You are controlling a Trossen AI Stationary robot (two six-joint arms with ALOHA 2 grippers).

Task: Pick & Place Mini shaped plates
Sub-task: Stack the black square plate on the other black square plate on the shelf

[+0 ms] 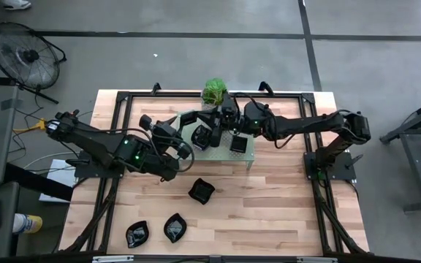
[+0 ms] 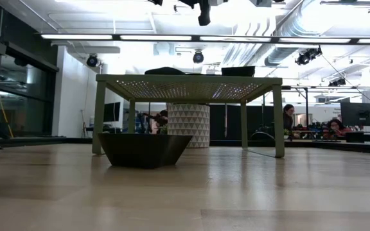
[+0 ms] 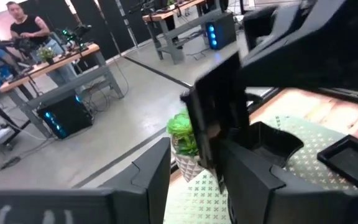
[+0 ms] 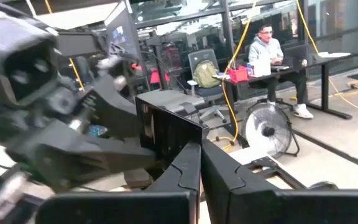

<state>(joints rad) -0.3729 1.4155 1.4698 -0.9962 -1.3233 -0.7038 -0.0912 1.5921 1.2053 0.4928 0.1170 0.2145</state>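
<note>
Both arms meet over the pale green perforated rack (image 1: 225, 146) at the far middle of the wooden table (image 1: 283, 197). The right gripper (image 1: 216, 126) reaches in from the right with its fingers (image 4: 185, 168) pressed together, pinching the edge of a black mini plate (image 4: 166, 130) held upright just above the rack. The left gripper (image 1: 190, 146) comes in from the left at the rack's far-left corner; its fingers (image 3: 154, 171) stand spread apart in the left wrist view, with that same upright plate just beyond them and no grip on it visible. 2 more black plates lie flat on the rack: one near its middle (image 1: 200, 136) and a square one toward its right side (image 1: 238, 143). A small green potted plant (image 1: 213, 90) stands just behind the rack. On the bare table in front of the rack sits 1 black dish (image 1: 202, 191), and 2 more rest near the front edge on the left, (image 1: 137, 234) and (image 1: 175, 228). A person (image 4: 267, 50) sits at a desk beyond the table.
</note>
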